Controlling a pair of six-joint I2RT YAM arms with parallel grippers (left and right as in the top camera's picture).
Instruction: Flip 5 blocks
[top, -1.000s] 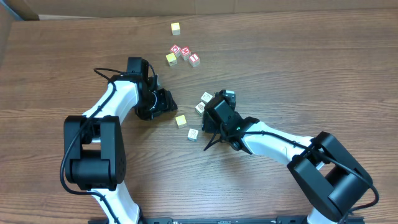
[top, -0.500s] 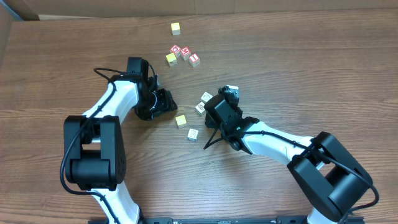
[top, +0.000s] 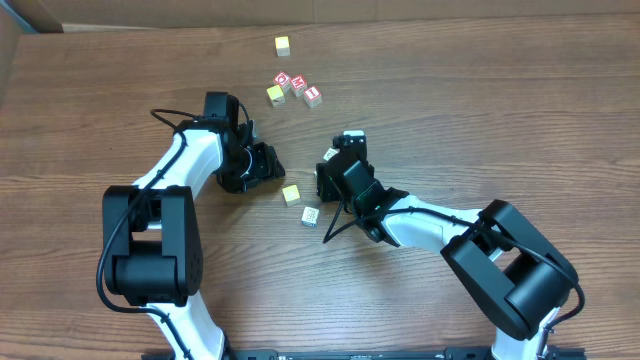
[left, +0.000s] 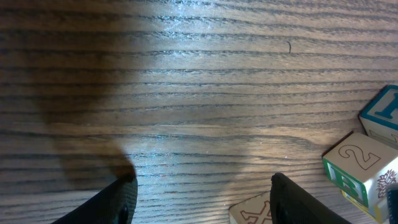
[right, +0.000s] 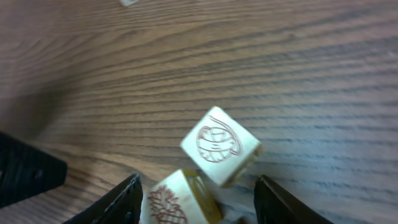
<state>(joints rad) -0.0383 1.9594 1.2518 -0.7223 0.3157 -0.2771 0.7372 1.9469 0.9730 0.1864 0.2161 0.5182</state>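
Two cream blocks lie between my right gripper's fingers in the right wrist view. One is tilted and has a red ball print (right: 221, 146); the other has a red leaf print (right: 174, 200). My right gripper (right: 199, 208) is open around them. From overhead my right gripper (top: 328, 172) covers that pair. A yellow-topped block (top: 291, 194) and a cream block (top: 311, 215) lie just left of it. My left gripper (top: 262, 165) is open with bare wood and a cream block's corner in its gap (left: 205, 205). That block has a red X (left: 255, 213) and sits against its right finger.
A block with a 2 and a green face (left: 364, 171) and a blue-faced block (left: 382, 115) lie right of the left gripper. At the back are red-and-white cubes (top: 299, 86), a yellow cube (top: 275, 95) and a lone yellow-topped cube (top: 283, 45).
My right gripper has swung left and now sits over the two cream blocks that were beside it before. The left arm and the other blocks have not moved.
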